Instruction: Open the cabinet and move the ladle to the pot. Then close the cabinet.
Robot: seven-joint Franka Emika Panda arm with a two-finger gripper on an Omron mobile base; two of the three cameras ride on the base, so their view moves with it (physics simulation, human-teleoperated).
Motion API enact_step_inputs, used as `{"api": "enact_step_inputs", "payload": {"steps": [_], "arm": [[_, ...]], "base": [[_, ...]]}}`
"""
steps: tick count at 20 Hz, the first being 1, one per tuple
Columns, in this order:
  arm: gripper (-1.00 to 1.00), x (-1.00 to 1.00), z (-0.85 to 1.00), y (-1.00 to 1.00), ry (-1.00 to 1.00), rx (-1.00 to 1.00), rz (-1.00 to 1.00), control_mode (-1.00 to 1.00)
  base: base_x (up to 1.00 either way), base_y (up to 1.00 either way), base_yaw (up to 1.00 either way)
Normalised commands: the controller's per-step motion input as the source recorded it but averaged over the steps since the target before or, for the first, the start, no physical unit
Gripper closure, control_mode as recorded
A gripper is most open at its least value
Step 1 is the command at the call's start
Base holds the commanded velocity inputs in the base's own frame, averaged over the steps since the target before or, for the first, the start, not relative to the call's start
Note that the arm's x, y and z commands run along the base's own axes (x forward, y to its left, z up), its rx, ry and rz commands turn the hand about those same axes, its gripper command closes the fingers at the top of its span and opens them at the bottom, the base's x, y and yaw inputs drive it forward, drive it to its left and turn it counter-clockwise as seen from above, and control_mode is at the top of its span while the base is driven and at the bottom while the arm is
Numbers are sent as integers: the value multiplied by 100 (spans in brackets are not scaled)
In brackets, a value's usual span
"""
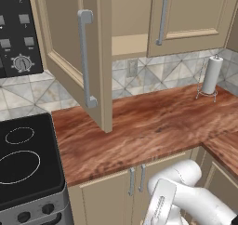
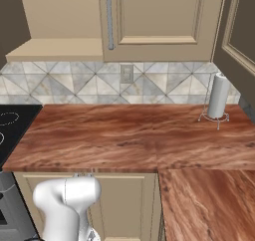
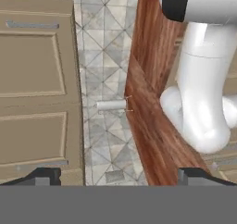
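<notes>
While the cabinet above the counter already has its left door swung wide, well ahead of the claw, whose jaws stand fully apart and empty, I judge only the opening done; I cannot spot ladle or pot.

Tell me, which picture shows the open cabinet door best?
The left base view: the open door swings out over the counter, handle in full sight. The right base view catches just its edge; the hand view shows closed door panels.
</notes>
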Motion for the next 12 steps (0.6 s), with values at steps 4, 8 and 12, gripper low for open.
{"api": "enact_step_inputs", "payload": {"steps": [4,8,12], "arm": [[-100,43,17,41,8,-24,0,-100],[-100,60,25,32,5,-15,0,-100],[-100,63,14,39,1,-18,0,-100]], "base": [[0,0,0],[0,0,0],[0,0,0]]}}
